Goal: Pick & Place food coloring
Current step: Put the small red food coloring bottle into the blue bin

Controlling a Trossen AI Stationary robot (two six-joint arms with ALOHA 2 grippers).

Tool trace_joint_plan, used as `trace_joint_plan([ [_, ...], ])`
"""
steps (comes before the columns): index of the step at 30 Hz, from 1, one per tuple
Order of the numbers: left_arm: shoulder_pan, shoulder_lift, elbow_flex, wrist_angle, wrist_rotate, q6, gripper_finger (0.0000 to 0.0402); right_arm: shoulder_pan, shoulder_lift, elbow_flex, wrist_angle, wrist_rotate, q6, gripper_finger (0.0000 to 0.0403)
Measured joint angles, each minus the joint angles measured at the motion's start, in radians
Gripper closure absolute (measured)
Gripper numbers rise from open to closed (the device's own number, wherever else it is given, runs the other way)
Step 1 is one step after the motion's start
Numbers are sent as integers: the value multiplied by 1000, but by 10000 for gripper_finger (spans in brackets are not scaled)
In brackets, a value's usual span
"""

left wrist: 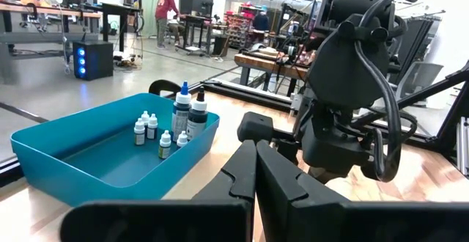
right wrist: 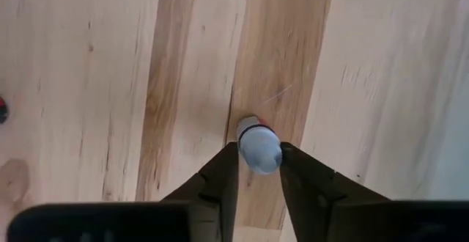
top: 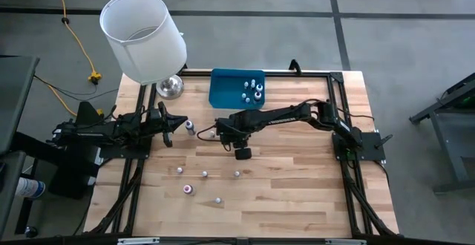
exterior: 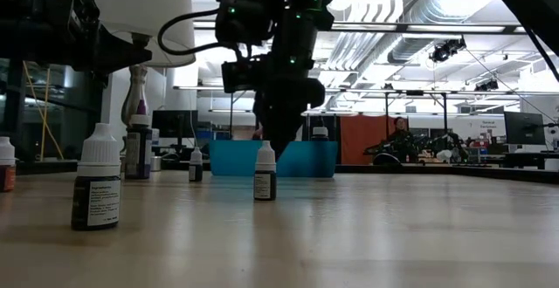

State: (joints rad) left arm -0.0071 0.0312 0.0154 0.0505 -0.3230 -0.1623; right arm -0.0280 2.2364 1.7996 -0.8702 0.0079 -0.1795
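The blue tray (top: pixel 226 89) at the bench's (top: pixel 297 185) far edge held several small dropper bottles (top: pixel 254 90). The right claw (right wrist: pixel 258 161) was part open around a white-capped bottle (right wrist: pixel 259 148) standing upright mid-bench. The left claw (left wrist: pixel 254 170) was closed, empty, by the lamp base (top: pixel 169 87).

Grey concrete floor (top: pixel 401 22), exposed ceiling ducts (exterior: pixel 410 17), cluttered workbenches (left wrist: pixel 44 15).
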Motion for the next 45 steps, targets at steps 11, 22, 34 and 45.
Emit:
trace_joint_plan([
  [11,0,0,0,0,0,0,401,0,0,0,22,-13,-2,274],
  [22,0,0,0,0,0,0,401,0,-1,0,39,-13,-4,330],
  [34,0,0,0,0,0,0,401,0,-2,0,29,-11,-2,318],
  [45,0,0,0,0,0,0,401,-1,-2,0,19,-7,22,296],
])
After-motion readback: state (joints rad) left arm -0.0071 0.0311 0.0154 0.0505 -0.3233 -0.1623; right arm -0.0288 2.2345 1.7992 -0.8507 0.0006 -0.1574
